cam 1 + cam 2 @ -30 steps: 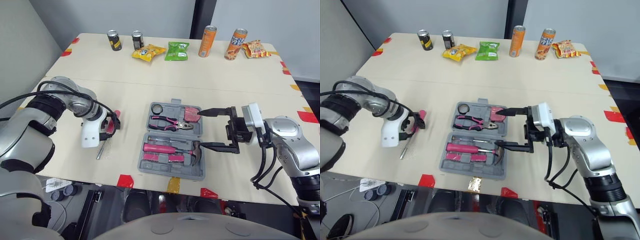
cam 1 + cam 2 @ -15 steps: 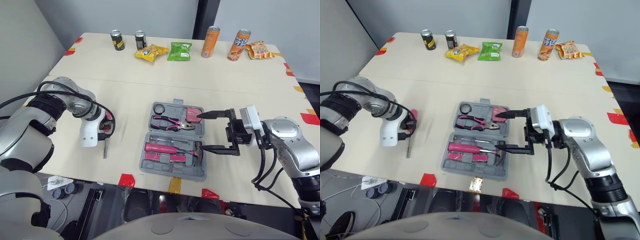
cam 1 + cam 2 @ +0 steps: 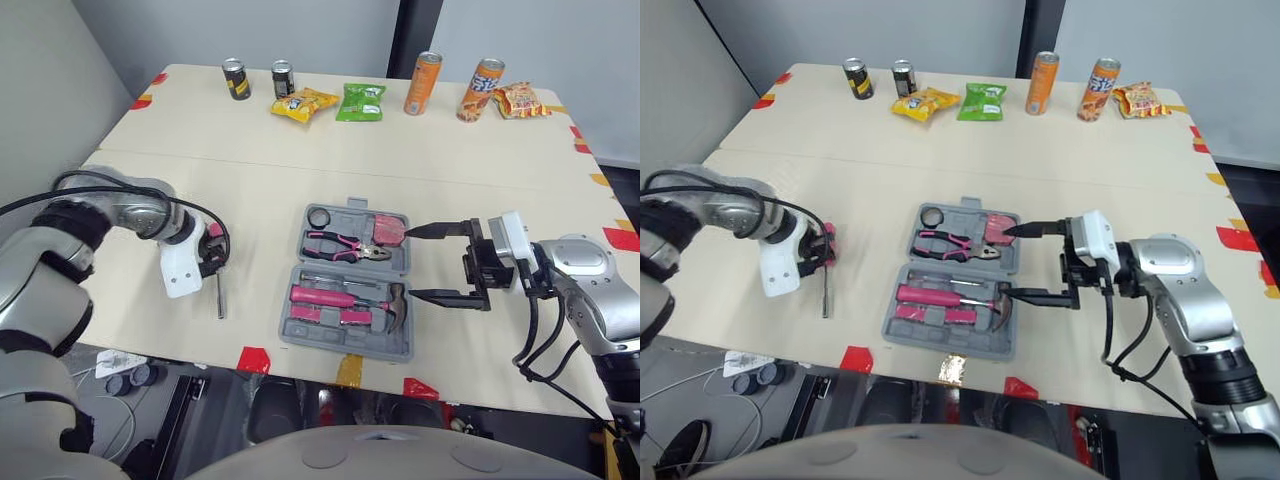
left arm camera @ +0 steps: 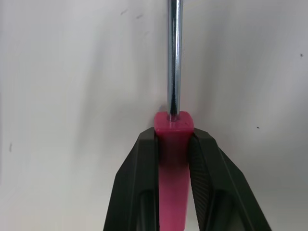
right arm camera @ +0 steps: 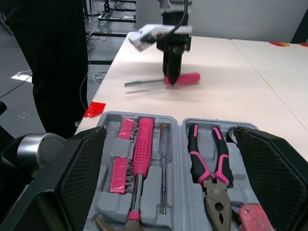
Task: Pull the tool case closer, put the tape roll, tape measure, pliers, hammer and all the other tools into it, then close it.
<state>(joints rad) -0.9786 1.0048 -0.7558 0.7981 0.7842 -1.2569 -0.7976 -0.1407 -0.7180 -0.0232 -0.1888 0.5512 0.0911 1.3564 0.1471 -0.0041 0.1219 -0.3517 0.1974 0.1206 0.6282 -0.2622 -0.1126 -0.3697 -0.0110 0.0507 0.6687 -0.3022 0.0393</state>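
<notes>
Near the left edge of the worktop (image 3: 300, 165), the left gripper (image 3: 213, 258) has its two black fingers (image 4: 144, 163) clenched on the pink handle of a screwdriver (image 4: 173, 57). The steel shaft points toward the front edge. I cannot tell whether the shaft rests on the surface or is a little raised.

In the middle, close to the front edge, the grey tool case (image 3: 340, 348) lies open with both halves flat. The far half holds the tape roll (image 3: 316, 217), the pliers (image 3: 345, 245) and the pink tape measure (image 3: 386, 229). The near half holds the hammer (image 3: 335, 298) and some smaller pink pieces.

Just beside the right side of the case, the right gripper (image 3: 420, 263) is spread wide and grasps nothing. One finger reaches near the tape measure and the other near the hammer head.

The case seems already pulled close and nearly packed, and the screwdriver looks to be the last loose tool, so the step in hand is to bring it over. I think the next move calls for lifting it clear and carrying it to the right. It should then go down in line with a free slot before the fingers let go. After that, one half must be folded over the other, and the right gripper seems well placed to steady the case.
</notes>
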